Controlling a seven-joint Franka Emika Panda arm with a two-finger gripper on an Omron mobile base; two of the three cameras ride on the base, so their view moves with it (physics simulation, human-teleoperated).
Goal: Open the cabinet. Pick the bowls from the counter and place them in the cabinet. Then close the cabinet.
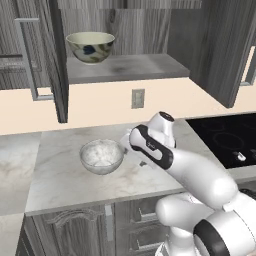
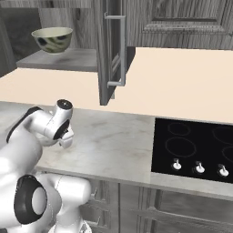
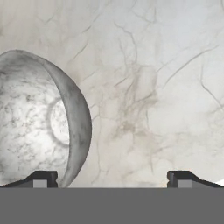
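Sitting on the counter (image 1: 60, 175) at lower left of the hand view, the marble bowl (image 3: 37, 120) does not yet have its near rim between our fingertips (image 3: 41, 179); our gripper (image 3: 111, 180) stands wide apart, empty; we'd shift left.

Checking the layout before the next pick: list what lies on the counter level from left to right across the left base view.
Marble bowl → robot arm's wrist → black cooktop.

Two bowls (image 1: 90, 46) (image 1: 101, 156), two open cabinet doors (image 1: 57, 60) (image 1: 222, 50), perhaps three cooktop knobs (image 2: 198, 169)
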